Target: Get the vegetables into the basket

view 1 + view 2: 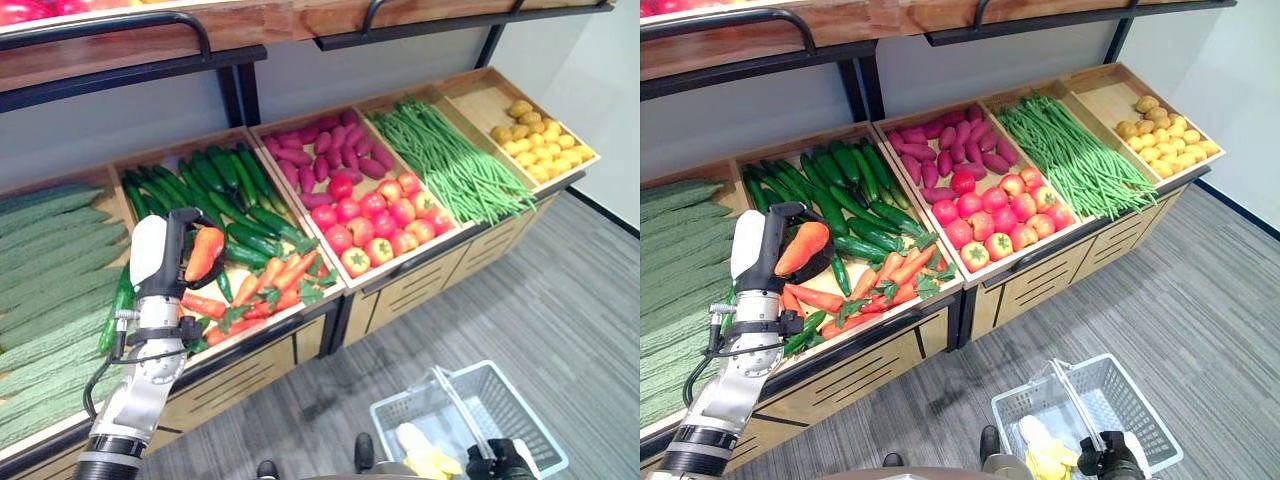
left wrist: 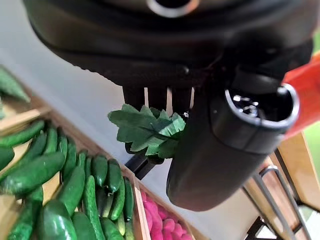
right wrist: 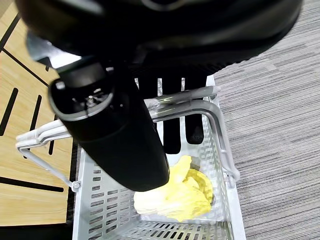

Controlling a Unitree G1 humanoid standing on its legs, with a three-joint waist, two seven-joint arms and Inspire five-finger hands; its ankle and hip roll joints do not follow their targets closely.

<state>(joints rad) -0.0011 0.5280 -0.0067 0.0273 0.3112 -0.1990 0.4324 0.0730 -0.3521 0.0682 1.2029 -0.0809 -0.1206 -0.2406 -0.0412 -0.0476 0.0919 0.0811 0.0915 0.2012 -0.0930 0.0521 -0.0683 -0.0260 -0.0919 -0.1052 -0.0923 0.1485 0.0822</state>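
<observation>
We see bright, even indoor light falling from above across the slanted wooden produce crates (image 1: pixel 265 328) and the grey striped carpet floor (image 1: pixel 560 320). The dark wooden upper shelf (image 1: pixel 120 45) throws a soft band of shade onto the grey back wall (image 1: pixel 100 130). The round red tomatoes (image 1: pixel 380 225) carry small white glints, and the orange carrot (image 1: pixel 203 253) gripped in the dark left hand (image 1: pixel 178 268) glows. Close up, the dark right hand (image 3: pixel 117 145), closed on the grey wire handle (image 3: pixel 190 107), shades the pale grey plastic basket (image 3: pixel 100 215).

carrots (image 1: pixel 270 285) left of tomatoes (image 1: pixel 378 222)
</observation>
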